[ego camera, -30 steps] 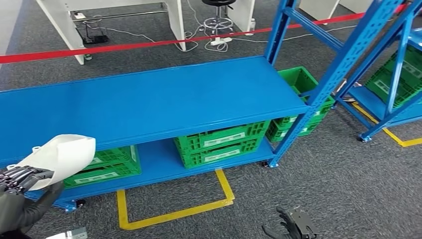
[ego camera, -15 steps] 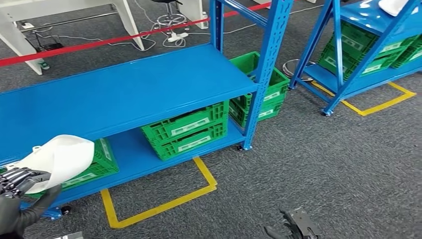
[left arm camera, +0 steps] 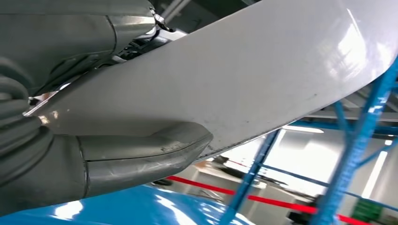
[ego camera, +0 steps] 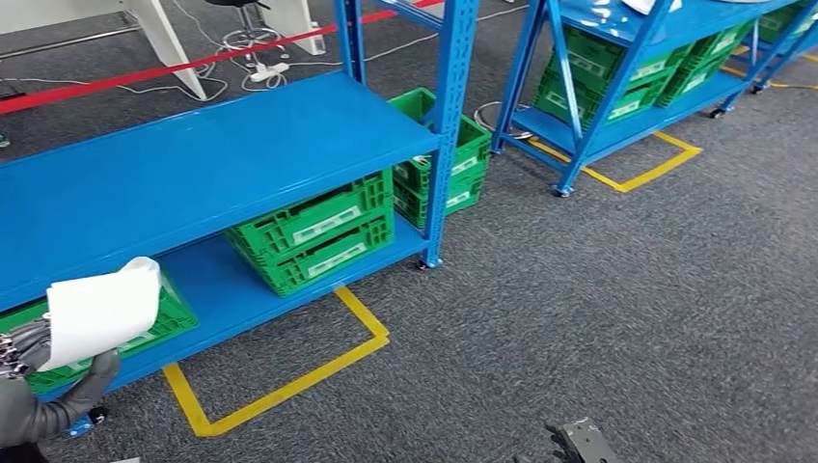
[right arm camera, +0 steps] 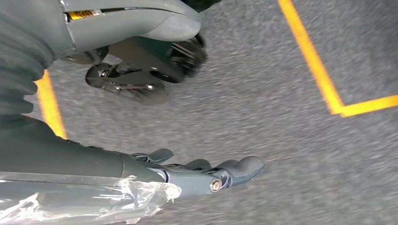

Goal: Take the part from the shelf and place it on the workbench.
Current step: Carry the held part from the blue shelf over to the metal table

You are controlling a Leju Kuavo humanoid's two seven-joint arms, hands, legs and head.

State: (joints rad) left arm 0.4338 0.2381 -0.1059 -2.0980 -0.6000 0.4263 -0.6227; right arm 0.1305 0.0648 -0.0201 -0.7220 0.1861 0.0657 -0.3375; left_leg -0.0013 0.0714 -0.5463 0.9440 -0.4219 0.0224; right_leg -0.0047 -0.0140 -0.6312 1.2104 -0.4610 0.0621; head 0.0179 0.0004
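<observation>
- My left hand (ego camera: 27,347): at 8 o'clock in the head view, fingers and thumb gripping the part.
- Part (ego camera: 101,311): a white, smooth, glossy curved panel, one edge curling over; held in front of the blue shelf's (ego camera: 193,164) lower tier, just above a green crate (ego camera: 318,231).
- Yellow floor marking (ego camera: 280,386): at 7 o'clock, on grey carpet.
- My right hand (right arm camera: 206,176): at 5 o'clock, low over the carpet, fingers extended and holding nothing.
</observation>
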